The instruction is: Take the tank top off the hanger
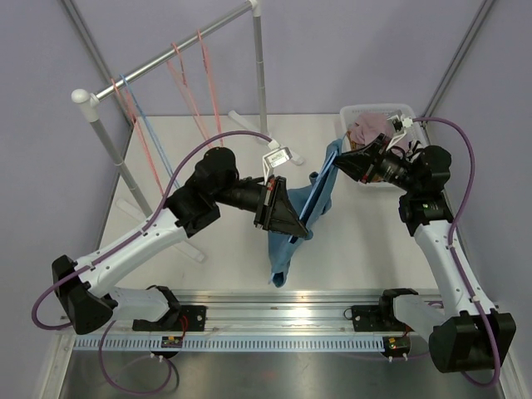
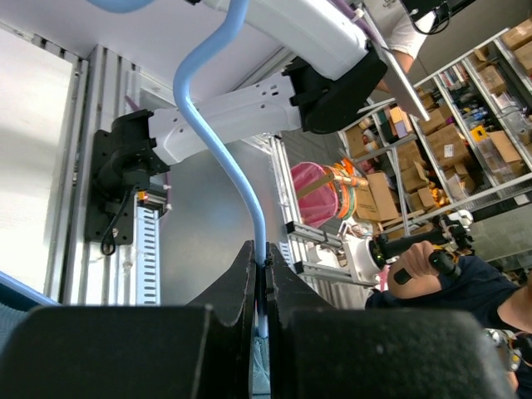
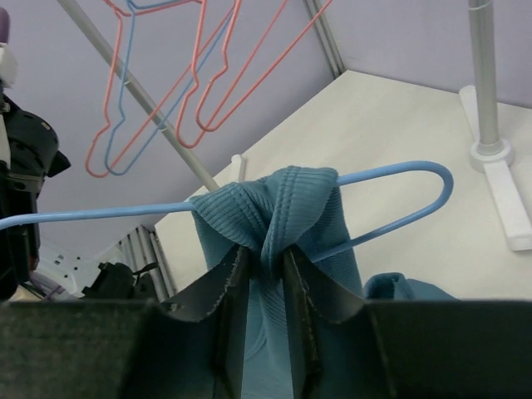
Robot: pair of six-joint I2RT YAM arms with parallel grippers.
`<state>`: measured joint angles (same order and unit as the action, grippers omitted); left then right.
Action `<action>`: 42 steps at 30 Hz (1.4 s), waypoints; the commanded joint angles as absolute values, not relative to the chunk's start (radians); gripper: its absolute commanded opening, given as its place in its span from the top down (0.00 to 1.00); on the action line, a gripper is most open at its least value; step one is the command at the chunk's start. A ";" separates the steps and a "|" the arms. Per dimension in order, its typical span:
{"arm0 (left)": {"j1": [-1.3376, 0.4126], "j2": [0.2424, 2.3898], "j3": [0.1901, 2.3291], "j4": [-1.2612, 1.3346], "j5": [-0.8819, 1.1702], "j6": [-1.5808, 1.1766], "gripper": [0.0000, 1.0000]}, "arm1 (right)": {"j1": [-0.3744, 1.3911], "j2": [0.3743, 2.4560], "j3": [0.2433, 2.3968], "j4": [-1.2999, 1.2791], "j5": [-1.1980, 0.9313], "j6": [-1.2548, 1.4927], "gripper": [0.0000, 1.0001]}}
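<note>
A teal tank top (image 1: 287, 253) hangs on a blue hanger (image 1: 322, 183) that two robot arms hold in the air above a white table (image 1: 366, 241).

The left hand (image 1: 291, 224) is at the hanger's lower, nearer end. Its wrist view shows the black fingers (image 2: 241, 283) pressed together on the thin blue wire (image 2: 218, 145), which curves up and away from them.

The right hand (image 1: 337, 164) is at the hanger's upper, farther end. In its wrist view the fingers (image 3: 231, 291) are clamped on a bunched fold of the tank top (image 3: 278, 204) where the ribbed fabric gathers over the wire. The rounded shoulder of the hanger (image 3: 407, 179) sticks out bare to one side of the fold. The rest of the fabric drapes down below the hanger, its lowest part trailing toward the near edge of the table.

Behind the hanger and to its left stands a clothes rack (image 1: 183, 46) carrying several empty hangers (image 1: 195, 83), pink and blue. Behind the hanger and to its right sits a white basket (image 1: 376, 108) with a pink garment (image 1: 370, 129) inside.
</note>
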<state>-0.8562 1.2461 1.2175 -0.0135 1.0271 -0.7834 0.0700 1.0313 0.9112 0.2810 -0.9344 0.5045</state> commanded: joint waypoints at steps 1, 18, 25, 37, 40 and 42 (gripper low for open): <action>-0.859 1.218 1.272 -0.043 1.011 -0.708 1.00 | 0.074 0.994 0.966 0.226 -0.887 0.431 0.75; -0.859 1.135 1.250 -0.189 1.006 -0.581 1.00 | 0.075 1.248 1.285 -0.092 -0.466 0.324 1.00; -0.856 1.146 1.321 -0.201 0.977 -0.569 1.00 | 0.074 1.316 1.341 -0.115 -0.564 0.376 1.00; -0.851 1.380 1.719 -0.072 0.323 -0.287 0.96 | 0.080 1.063 1.097 0.193 -0.948 0.683 1.00; -0.827 1.485 1.829 -0.063 0.215 -0.287 1.00 | 0.098 1.020 1.095 0.158 -0.959 0.675 1.00; -0.786 1.554 1.893 -0.100 0.248 -0.380 1.00 | 0.121 0.979 1.071 0.091 -0.925 0.623 1.00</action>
<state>-0.8322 1.4910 1.7954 -0.1482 0.3710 -0.3424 0.0898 1.0306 1.0920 0.0910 -0.8936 0.6296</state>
